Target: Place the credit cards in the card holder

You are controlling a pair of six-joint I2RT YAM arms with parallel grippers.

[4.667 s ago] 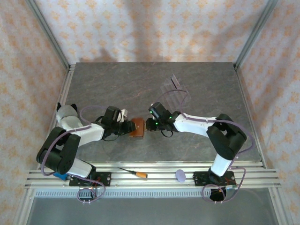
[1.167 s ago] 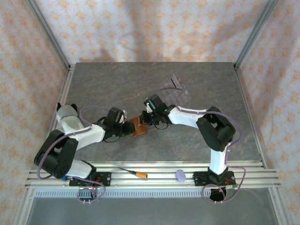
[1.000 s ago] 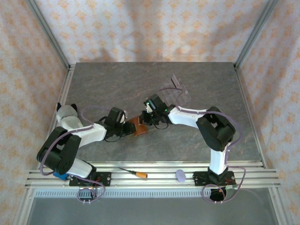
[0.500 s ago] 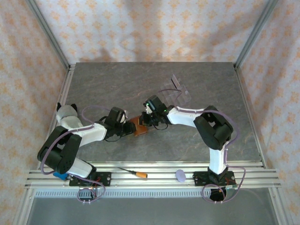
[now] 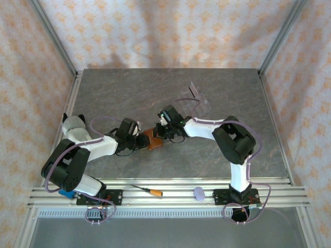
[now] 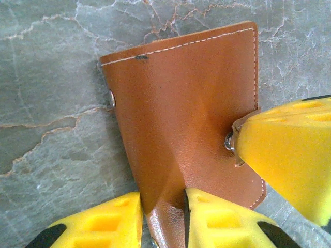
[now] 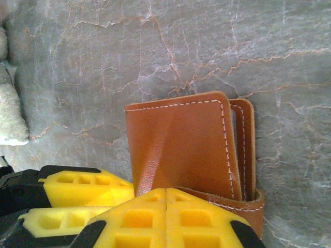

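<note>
**Item 1.** Brown stitched-leather folding card holder [image 5: 153, 140]. It lies folded on the grey veined stone-look table top [image 5: 155, 93], left of centre, directly between the two grippers.

**Item 2.** Left gripper [image 5: 141, 141], with yellow ribbed fingers [image 6: 98, 227]. The fingers are narrowly parted and clamped on the card holder's folded end, and leather fills the slot between the two pads. The rest of the card holder spreads away from this hand across the table.

**Item 3.** Right gripper [image 5: 161, 133]. Its pads are pressed flat together with no gap. The tip touches the card holder's opposite edge, just beside a small metal snap [image 6: 228, 140]. Whether a leaf of leather is caught between the pads cannot be told.

**View notes.**
- **Left wrist:** shows the card holder's outer face with pale stitching along the far edge and a second stud [image 6: 111, 98] on its left edge. The right gripper's yellow finger [image 6: 289, 155] enters from the right.
- **Right wrist:** shows the layered edge, two stitched leaves side by side with a thin greyish sliver between them. The left gripper's fingers sit at lower left.
- **Top external:** shows the surroundings.
  - A clear plastic tray [image 5: 195, 99] sits toward the back, well apart from the card holder.
  - An orange-handled screwdriver [image 5: 153, 192] and a lilac disc [image 5: 199, 193] lie on the aluminium rails [image 5: 279, 191] at the near edge.
</note>
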